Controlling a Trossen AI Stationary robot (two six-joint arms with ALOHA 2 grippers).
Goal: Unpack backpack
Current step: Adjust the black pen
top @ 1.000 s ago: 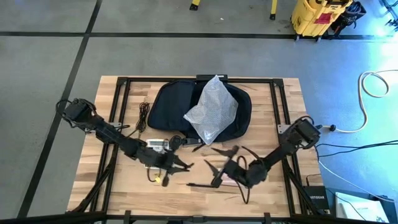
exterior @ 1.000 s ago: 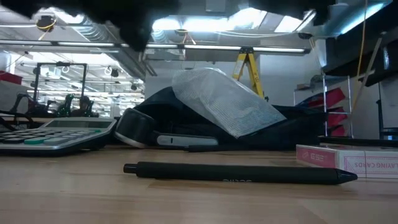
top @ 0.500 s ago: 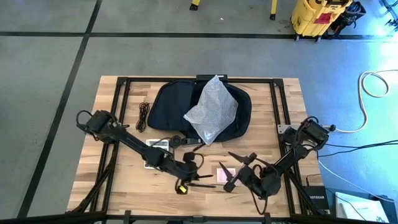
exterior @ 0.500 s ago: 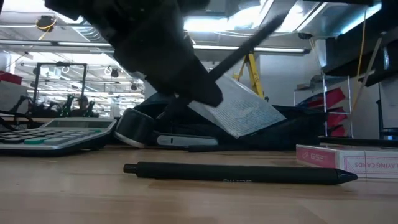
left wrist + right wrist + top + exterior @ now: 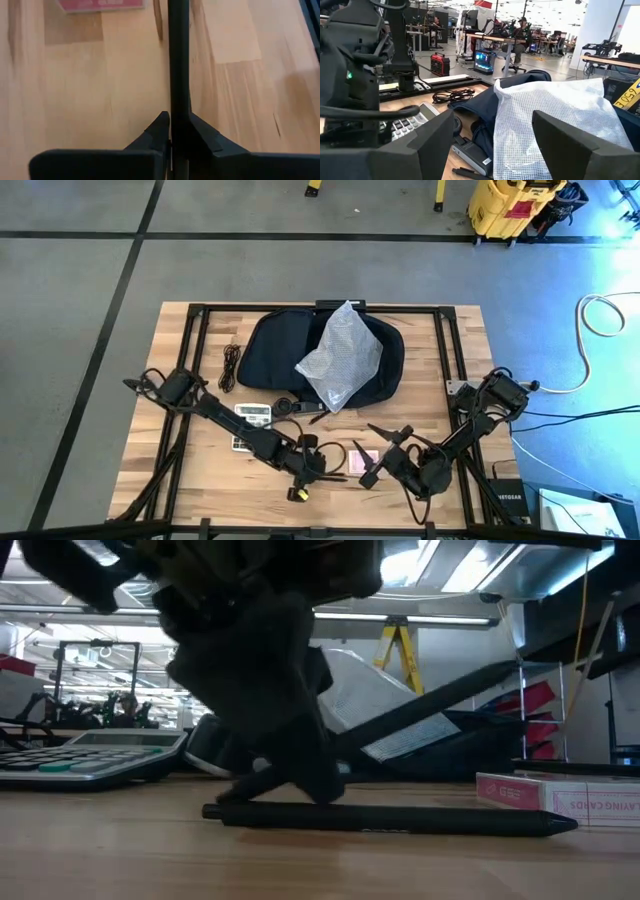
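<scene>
Left wrist view: left claw [image 5: 172, 131] clamped on pen [image 5: 178, 60], tip low over worktop [image 5: 90, 90]. Lower gently, then let go. Right claw [image 5: 490, 145] apart, waiting beside.

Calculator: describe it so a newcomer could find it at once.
Start at the dark backpack at the back middle of the table. Just in front of its left corner, partly under the left arm, lies the calculator: the only flat grey thing with keys.

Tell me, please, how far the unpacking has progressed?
Already out on the table: calculator, card box, two pens, cable. In hand: the left gripper holds a third pen low over the wood. Left: the mesh bag lying on the backpack.
</scene>
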